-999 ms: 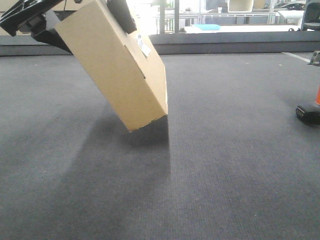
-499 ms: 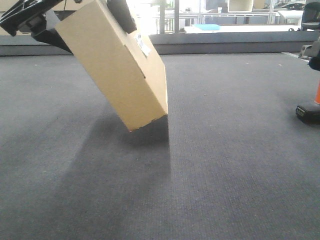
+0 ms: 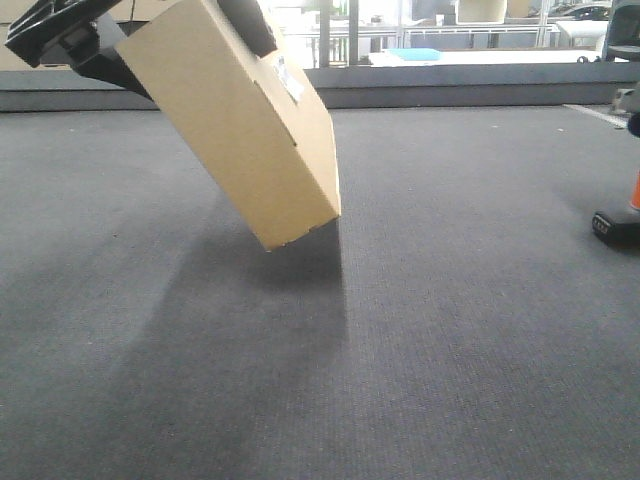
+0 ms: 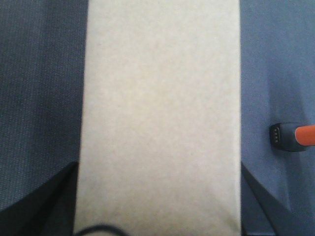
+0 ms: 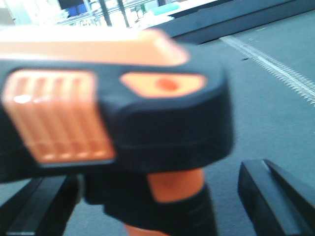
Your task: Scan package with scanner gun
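The package [image 3: 240,130] is a plain brown cardboard box held tilted in the air, its lowest corner above the carpet. A small white label [image 3: 290,84] shows on its upper right face. My left gripper [image 3: 165,25] is shut on the box's top end; in the left wrist view the box [image 4: 160,113] fills the space between the black fingers [image 4: 47,206]. The scanner gun [image 3: 618,222] stands on the carpet at the far right, and its foot also shows in the left wrist view [image 4: 283,136]. My right gripper [image 5: 152,206] is open, its fingers [image 5: 273,196] wide on either side of the scanner's orange handle [image 5: 174,184], not touching it.
Grey carpet [image 3: 450,330] covers the floor. A low dark ledge [image 3: 450,85] runs along the back under bright windows. A white line [image 3: 595,113] marks the carpet at the back right.
The left gripper has raised the package a little and shifted it slightly right. The right arm's parts at the right edge have shifted slightly.
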Available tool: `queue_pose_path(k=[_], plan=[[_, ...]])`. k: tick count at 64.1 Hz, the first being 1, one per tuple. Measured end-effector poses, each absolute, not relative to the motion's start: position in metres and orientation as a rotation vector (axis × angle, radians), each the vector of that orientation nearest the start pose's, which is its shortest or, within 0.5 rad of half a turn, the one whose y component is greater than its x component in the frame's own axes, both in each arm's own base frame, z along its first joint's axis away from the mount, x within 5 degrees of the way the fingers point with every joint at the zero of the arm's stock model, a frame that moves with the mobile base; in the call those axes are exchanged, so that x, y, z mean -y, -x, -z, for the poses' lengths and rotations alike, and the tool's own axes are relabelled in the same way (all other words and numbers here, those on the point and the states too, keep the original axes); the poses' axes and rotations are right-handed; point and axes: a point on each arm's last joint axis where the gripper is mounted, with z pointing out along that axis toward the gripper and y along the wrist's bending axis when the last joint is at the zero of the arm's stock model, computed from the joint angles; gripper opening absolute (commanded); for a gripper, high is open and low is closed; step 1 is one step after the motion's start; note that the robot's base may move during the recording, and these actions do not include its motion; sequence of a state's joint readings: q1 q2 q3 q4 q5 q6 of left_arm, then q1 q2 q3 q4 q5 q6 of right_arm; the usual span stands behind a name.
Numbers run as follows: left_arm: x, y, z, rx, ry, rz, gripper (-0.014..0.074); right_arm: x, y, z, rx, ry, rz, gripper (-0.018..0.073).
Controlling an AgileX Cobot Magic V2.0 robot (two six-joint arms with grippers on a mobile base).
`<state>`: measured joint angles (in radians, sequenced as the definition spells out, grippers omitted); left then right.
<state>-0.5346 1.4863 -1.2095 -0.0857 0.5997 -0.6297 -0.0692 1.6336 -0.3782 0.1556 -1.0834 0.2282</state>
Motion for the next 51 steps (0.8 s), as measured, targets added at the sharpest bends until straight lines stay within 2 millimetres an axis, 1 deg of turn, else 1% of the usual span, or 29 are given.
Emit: queue_pose_path(k=[10, 24, 39, 45, 49, 51], plan=[[0.1715, -0.2810, -0.3175, -2.449, 0.179, 0.635, -0.0111, 0.0314, -0.2636, -0.1727, -1.609, -0.396, -0.063, 0.0559], [0.1715, -0.2810, -0.3175, -2.449, 0.179, 0.635, -0.0111, 0.0300, -0.2709, -0.1793, -1.584, -0.366, -0.076, 0.0559], [0.1715, -0.2810, -0.3175, -2.449, 0.179, 0.635, -0.0111, 0.0298, -0.2710, -0.1796, -1.582, -0.364, -0.077, 0.0554], [0.1715, -0.2810, -0.3175, -2.449, 0.179, 0.635, -0.0111, 0.0297, -0.2710, -0.1794, -1.584, -0.363, -0.077, 0.0500], [0.1715, -0.2810, -0.3175, -2.449, 0.179, 0.635, -0.0111, 0.0297, -0.2710, -0.1794, -1.584, -0.363, -0.077, 0.0432], [0.1715, -0.2810, -0.3175, -2.449, 0.179, 0.635, -0.0111, 0.0297, -0.2710, -0.1794, -1.584, -0.363, -0.077, 0.0381]])
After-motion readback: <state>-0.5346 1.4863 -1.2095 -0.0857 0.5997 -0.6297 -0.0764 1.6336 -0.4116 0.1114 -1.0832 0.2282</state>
